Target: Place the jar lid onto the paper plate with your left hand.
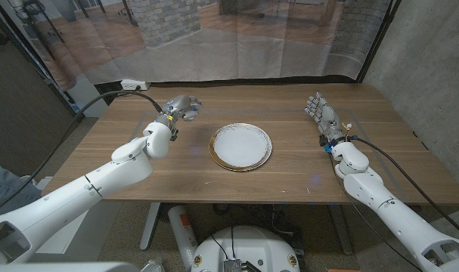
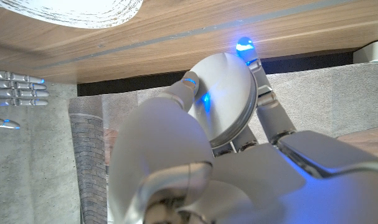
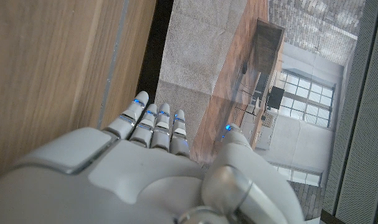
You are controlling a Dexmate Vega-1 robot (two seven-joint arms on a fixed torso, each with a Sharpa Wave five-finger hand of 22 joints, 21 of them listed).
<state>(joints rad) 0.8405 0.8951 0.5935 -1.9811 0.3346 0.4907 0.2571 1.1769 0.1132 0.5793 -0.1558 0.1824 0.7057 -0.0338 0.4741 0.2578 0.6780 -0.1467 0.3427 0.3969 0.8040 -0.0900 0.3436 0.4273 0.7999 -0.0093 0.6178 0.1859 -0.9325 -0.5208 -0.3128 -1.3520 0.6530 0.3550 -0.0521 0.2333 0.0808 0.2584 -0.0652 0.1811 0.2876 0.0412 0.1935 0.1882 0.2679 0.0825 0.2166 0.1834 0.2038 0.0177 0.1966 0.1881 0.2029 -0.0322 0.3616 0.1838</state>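
progress is judged as roughly midway: the jar lid (image 2: 223, 93) is already gripped in the left hand (image 1: 179, 108), but it is not yet set on the paper plate (image 1: 240, 146). in the left wrist view the lid, a silvery round disc, is seen pinched edge-on between the thumb (image 2: 184, 87) on one side and the fingers (image 2: 260, 93) on the other, clear of the table (image 1: 289, 175). in the head view the left hand is found above the table's far left part, beside the plate and apart from it; no contact with the plate is shown. what is left, by judgement, is a carry across to the plate, a lowering and a release.

the right hand (image 1: 321, 113) is noted at the far right of the table, well apart from the plate, with its fingers (image 3: 154, 121) extended side by side and nothing held in it. it is taken to be idle.

the plate is white with a gold-brown rim and is placed near the table's middle; nothing is seen lying on it. the surface is wood-grained and brown, with a faint pale line running along it. beyond the far edge a printed sheet is hung, on which a brick column and a wooden floor are made out. a grey wall is recorded at the right, and black cables are routed along both arms.
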